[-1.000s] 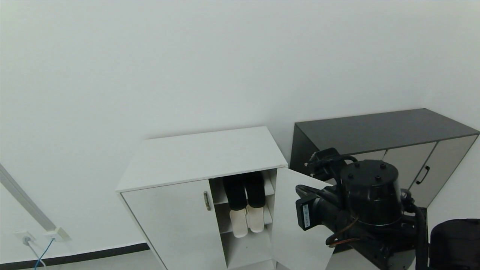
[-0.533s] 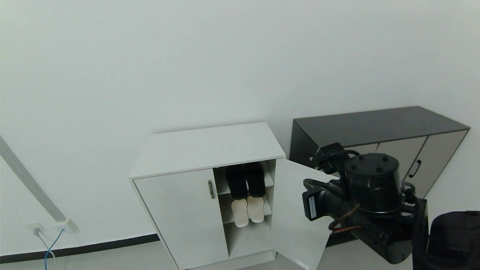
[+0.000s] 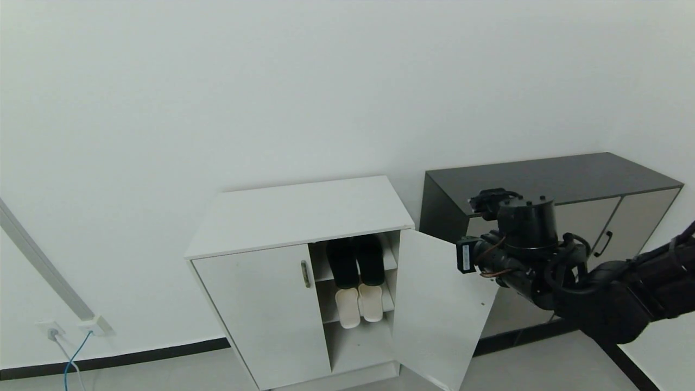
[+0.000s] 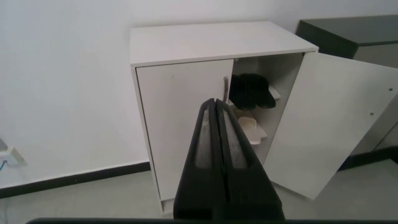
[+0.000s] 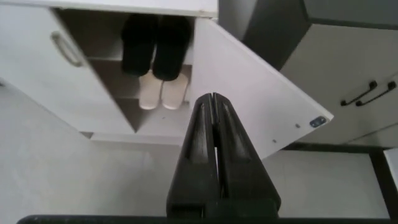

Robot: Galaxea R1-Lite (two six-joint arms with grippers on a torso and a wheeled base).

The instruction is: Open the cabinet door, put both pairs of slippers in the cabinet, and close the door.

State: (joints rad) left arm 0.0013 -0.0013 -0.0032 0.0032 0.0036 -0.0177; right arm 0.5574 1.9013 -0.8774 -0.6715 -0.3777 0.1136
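The white cabinet [image 3: 293, 217] has its right door [image 3: 440, 309] swung wide, its lower corner cut off at the head view's edge. The left door [image 3: 260, 320] is closed. Inside, the black slippers [image 3: 355, 263] sit on the upper shelf (toes lost in shadow) and the white slippers [image 3: 358, 307] on the shelf below. The left gripper [image 4: 215, 106] and right gripper [image 5: 213, 99] are both clenched on nothing. The right arm [image 3: 597, 293] is near the open door's free edge.

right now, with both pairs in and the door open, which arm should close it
Right, probably. The right end effector hangs shut beside the free edge of the open door. The left end effector faces the closed door instead, seemingly farther off.
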